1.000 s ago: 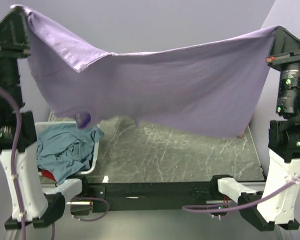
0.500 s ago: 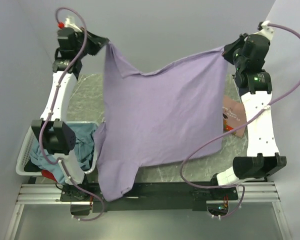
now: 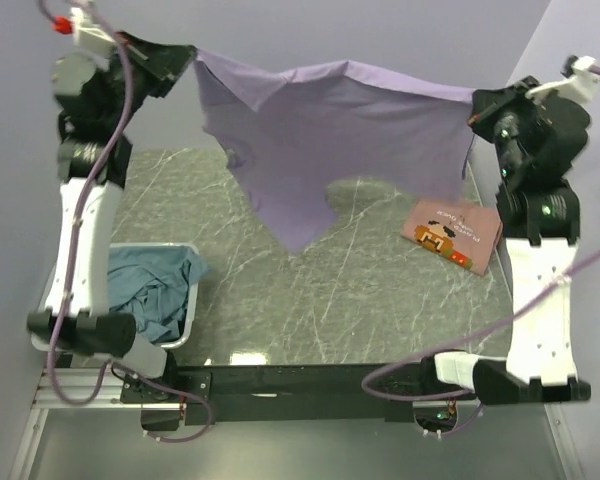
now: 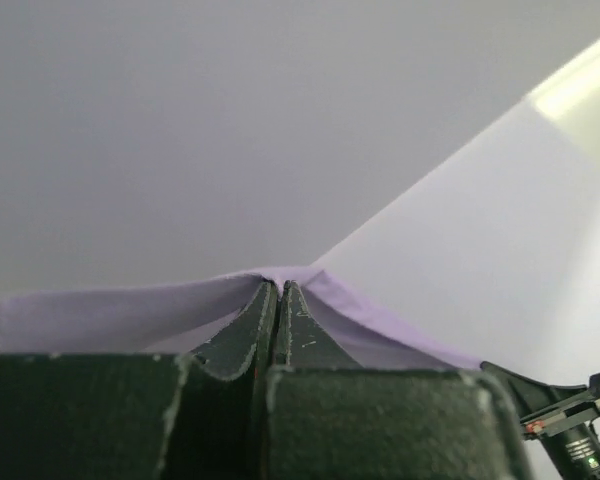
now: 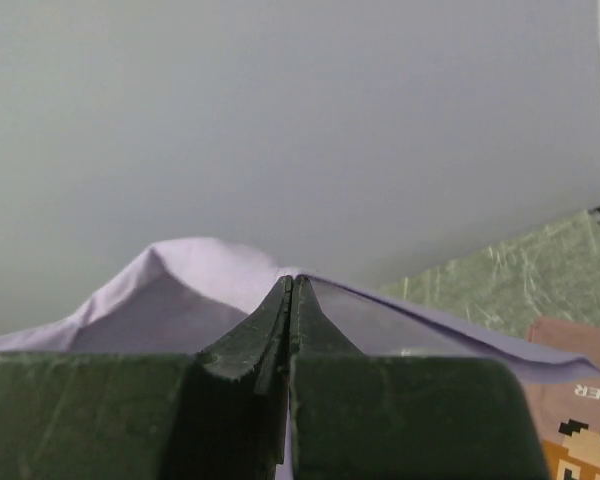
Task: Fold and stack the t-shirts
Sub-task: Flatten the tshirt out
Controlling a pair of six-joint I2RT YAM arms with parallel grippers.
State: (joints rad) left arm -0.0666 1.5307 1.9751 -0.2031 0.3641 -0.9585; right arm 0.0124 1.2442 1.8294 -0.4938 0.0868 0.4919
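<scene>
We hold the purple shirt point(image 3: 320, 130) in the air above the far half of the table point(image 3: 360, 310), stretched between both arms. The left end effector point(image 3: 188, 55) is clenched on one corner of the cloth at the far left. Its wrist view shows the jaws pressed together with a thin purple hem pinched at the tips. The right end effector point(image 3: 474, 108) is clenched on the opposite corner at the far right, with the same thin pinch in its wrist view. The top edge runs nearly taut between the two grips. The rest hangs down and narrows to a point over the middle of the table; we cannot tell whether that point touches the surface.

The pink shirt point(image 3: 452, 232) lies flat on the right side of the table, near the right arm. The teal shirt point(image 3: 155, 290) is bunched in the basket point(image 3: 50, 290) at the near left.

We judge the step in hand to be spreading the shirt before laying it flat. Possible faults from here:

- Slip. Each grip holds only a narrow edge. Pulling the arms farther apart may draw the hem out, and the shirt then drops in a heap.
- Creased lay. The cloth hangs gathered, not as a flat sheet. Lowering it as it hangs may set folds into it.
- Overlap. Lowering too far right may cover the pink shirt.
</scene>
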